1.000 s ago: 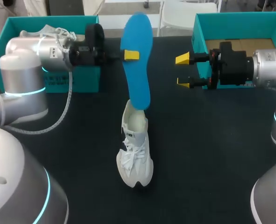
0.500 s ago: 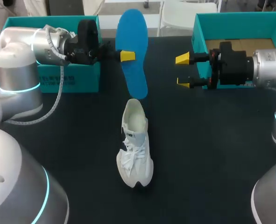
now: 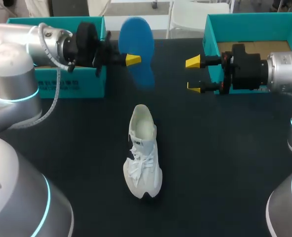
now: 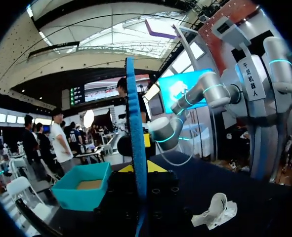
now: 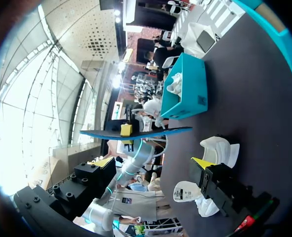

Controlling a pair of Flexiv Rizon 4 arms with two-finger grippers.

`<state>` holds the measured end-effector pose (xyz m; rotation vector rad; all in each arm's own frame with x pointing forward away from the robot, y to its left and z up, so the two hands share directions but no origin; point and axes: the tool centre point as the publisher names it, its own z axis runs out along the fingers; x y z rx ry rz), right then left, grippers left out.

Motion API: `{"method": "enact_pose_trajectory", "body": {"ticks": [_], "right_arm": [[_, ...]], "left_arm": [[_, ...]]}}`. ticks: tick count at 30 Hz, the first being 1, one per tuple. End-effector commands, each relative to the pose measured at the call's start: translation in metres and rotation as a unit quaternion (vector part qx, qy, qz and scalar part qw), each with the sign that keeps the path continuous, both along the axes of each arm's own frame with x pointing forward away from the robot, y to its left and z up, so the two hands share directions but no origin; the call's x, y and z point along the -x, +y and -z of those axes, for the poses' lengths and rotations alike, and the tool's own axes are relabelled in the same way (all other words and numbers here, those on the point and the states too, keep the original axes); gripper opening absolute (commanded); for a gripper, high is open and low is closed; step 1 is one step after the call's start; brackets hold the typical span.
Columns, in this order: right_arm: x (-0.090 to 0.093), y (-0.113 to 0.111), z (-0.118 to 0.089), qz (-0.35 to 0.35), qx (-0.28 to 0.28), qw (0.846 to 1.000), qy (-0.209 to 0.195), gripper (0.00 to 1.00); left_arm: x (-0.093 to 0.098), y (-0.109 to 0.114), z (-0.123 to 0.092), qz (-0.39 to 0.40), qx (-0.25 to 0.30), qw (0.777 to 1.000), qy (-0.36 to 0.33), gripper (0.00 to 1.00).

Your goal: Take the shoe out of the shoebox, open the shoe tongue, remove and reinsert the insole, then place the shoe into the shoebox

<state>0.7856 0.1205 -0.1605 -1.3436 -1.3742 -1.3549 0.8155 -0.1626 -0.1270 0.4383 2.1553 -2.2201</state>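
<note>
Yellow tips of the left gripper point(image 3: 133, 59) grip the blue insole point(image 3: 139, 47) from both sides, holding it on edge in the air just beside the teal left shoebox point(image 3: 47, 86). The head view shows one tip; the other is hidden behind the insole, whose outline is blurred. The right gripper point(image 3: 193, 74) is spread and empty, before the right shoebox point(image 3: 249, 19). The white shoe point(image 3: 143, 158) stands mid-way on the black table point(image 3: 220, 163), apart from the insole. The box-front label point(image 3: 62, 85) is too small to read.
</note>
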Motion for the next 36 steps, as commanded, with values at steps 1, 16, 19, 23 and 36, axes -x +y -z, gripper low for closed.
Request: {"method": "enact_pose_trajectory", "body": {"ticks": [1, 16, 19, 23, 36], "right_arm": [[0.000, 0.002, 0.000, 0.001, 0.001, 1.000, 0.000, 1.00], [0.000, 0.002, 0.000, 0.001, 0.001, 1.000, 0.000, 1.00], [0.000, 0.002, 0.000, 0.001, 0.001, 1.000, 0.000, 1.00], [0.000, 0.002, 0.000, 0.001, 0.001, 1.000, 0.000, 1.00], [0.000, 0.002, 0.000, 0.001, 0.001, 1.000, 0.000, 1.00]], "left_arm": [[0.007, 0.000, -0.001, -0.032, 0.013, 0.994, -0.103, 0.00], [0.004, 0.006, 0.026, -0.004, 0.083, 0.919, -0.385, 0.00], [0.005, 0.007, 0.026, -0.015, 0.095, 0.892, -0.441, 0.00], [0.006, 0.008, 0.026, -0.028, 0.112, 0.843, -0.526, 0.00], [0.007, 0.007, 0.035, -0.057, 0.144, 0.695, -0.702, 0.00]]}}
